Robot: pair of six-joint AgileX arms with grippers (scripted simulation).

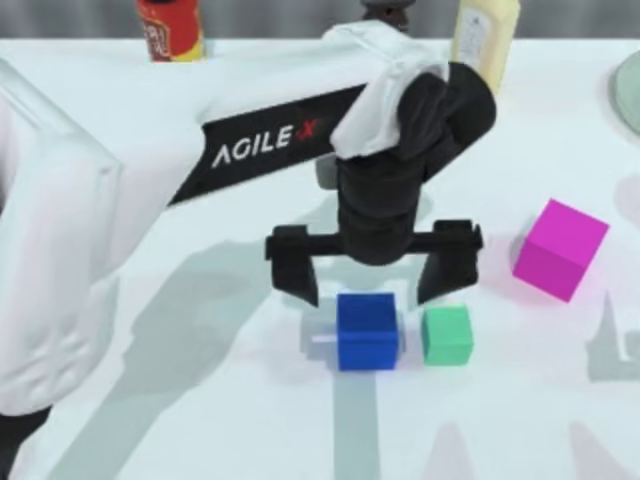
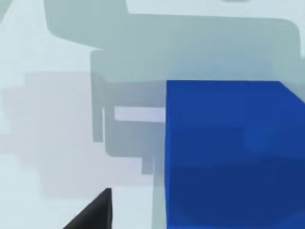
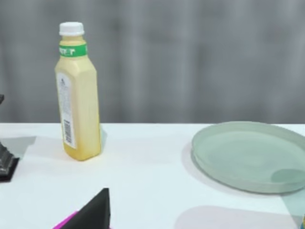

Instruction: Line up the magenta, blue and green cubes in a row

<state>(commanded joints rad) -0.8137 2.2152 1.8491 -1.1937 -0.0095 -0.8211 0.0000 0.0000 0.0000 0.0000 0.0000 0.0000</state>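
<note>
Top view: right gripper seemingly unseen

White table (image 1: 150,400) fills my top view, its surface matte and evenly lit, with soft grey-green shadows falling across the middle and near edge. Behind the far edge I see a grey backdrop (image 3: 190,57) with faint vertical streaks, like a curtain or panelled wall. No floor or window shows in any of my views; light seems diffuse and from above.
</note>
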